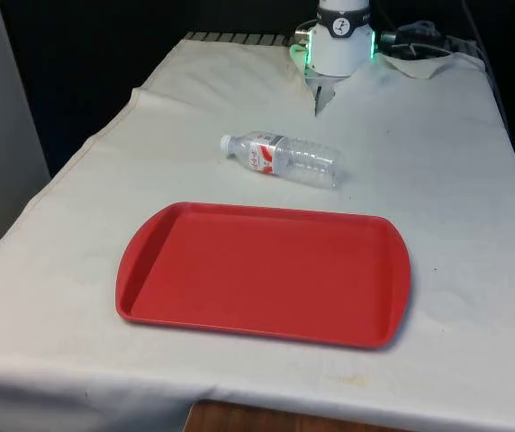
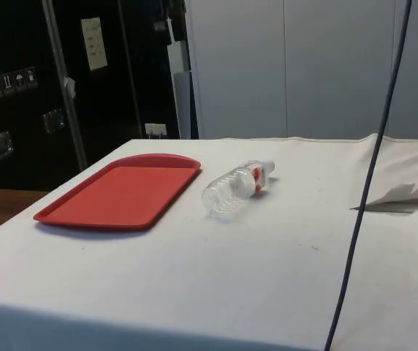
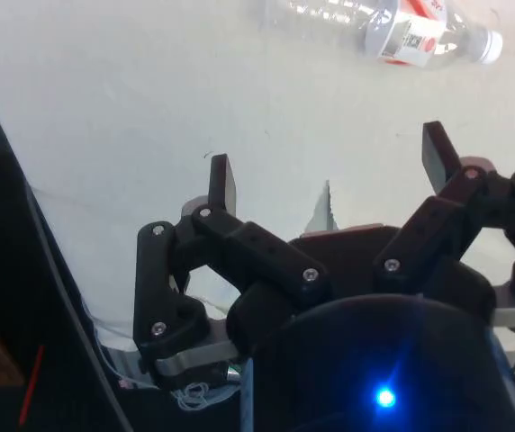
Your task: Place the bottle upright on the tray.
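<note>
On cloth, past tray's far edge: bottle (image 1: 284, 158) (image 2: 237, 188) (image 3: 385, 24) lying on its side, not touching tray.
Bottle axis: roughly along tray's long edge; white cap toward the front view's left, base toward its right.
Bottle look: clear, red-white label near neck.
Tray (image 1: 266, 271) (image 2: 125, 191): red, flat on white cloth (image 1: 438, 162), bare.
Gripper (image 3: 329, 171): fingers spread wide, nothing between them, above cloth, well apart from bottle.
</note>
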